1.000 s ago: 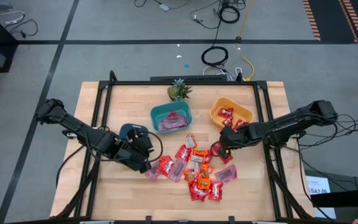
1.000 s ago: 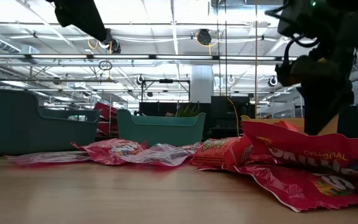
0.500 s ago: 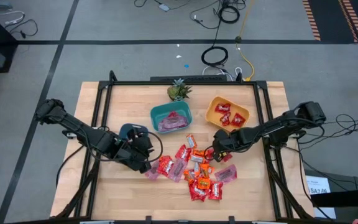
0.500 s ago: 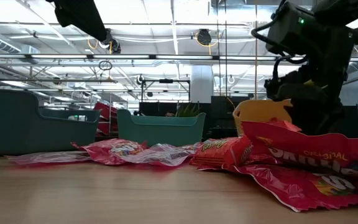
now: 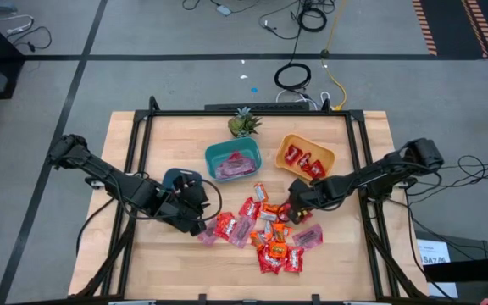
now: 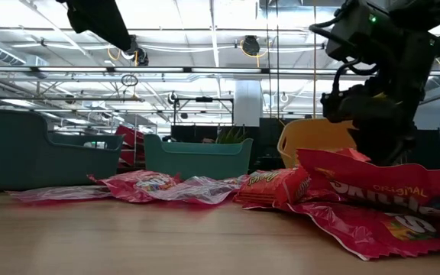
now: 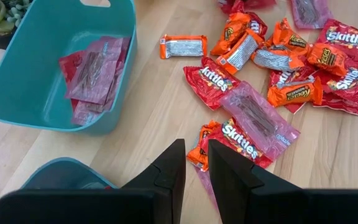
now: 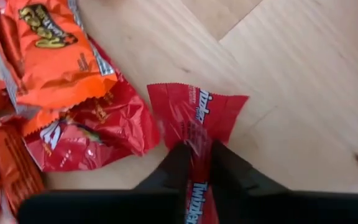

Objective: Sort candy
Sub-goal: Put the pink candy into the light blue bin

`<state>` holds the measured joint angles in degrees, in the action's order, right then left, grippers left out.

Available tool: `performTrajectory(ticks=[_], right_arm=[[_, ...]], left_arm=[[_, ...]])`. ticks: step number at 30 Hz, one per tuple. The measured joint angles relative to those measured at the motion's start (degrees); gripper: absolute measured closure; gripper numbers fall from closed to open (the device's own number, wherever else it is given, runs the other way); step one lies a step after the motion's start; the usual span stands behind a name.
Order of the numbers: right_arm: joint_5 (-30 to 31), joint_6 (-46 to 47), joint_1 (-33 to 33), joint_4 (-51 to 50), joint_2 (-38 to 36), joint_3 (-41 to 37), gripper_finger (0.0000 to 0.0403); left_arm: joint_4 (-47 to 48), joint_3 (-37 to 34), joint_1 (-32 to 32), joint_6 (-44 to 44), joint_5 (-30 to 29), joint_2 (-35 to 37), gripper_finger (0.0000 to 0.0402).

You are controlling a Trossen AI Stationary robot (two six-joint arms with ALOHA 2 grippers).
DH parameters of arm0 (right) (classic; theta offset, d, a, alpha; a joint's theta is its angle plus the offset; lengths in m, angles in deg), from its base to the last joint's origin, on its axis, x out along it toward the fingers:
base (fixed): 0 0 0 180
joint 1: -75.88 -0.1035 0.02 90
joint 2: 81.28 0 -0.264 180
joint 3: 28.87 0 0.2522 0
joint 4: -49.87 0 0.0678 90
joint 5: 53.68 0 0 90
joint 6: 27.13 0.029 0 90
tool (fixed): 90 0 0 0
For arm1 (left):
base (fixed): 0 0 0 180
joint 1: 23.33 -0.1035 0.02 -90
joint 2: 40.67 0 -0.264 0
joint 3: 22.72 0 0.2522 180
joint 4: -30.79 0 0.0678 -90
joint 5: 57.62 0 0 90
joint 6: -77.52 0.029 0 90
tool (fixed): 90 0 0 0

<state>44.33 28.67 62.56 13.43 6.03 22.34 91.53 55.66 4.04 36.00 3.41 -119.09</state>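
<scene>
Between right tool (image 8: pixel 196 163) fingers: flat red Twizzlers candy (image 8: pixel 194 121), crinkled wrapper.

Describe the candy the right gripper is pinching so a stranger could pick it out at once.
On the wooden table, find the loose pile of shiny wrapped candies in front of the yellow bowl. At the pile's right edge, the right gripper is shut on a long flat red Twizzlers packet. Its neighbours are orange packets and a crumpled red one.

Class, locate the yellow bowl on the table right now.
In the high view the yellow bowl sits on the table's right rear part, right of the teal bowl and just behind the right gripper and the candy pile.
</scene>
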Motion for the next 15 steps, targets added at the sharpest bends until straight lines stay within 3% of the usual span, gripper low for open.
performTrajectory(ticks=[3, 10, 15], right_arm=[[-0.96, -1.58, 0.35, -2.13, -2.21, -0.14, 0.0391], [-0.47, -1.36, 2.43, -12.07, -10.49, -0.26, 0.0389], [-1.47, -1.00, 3.57, -11.13, -16.09, 0.42, 0.0393]], left_arm=[[0.02, 0.00, 0.01, 0.00, 0.00, 0.00, 0.0322], [0.04, 0.00, 0.00, 0.42, 0.00, 0.00, 0.0322], [0.04, 0.00, 0.02, 0.44, -0.22, 0.00, 0.0322]])
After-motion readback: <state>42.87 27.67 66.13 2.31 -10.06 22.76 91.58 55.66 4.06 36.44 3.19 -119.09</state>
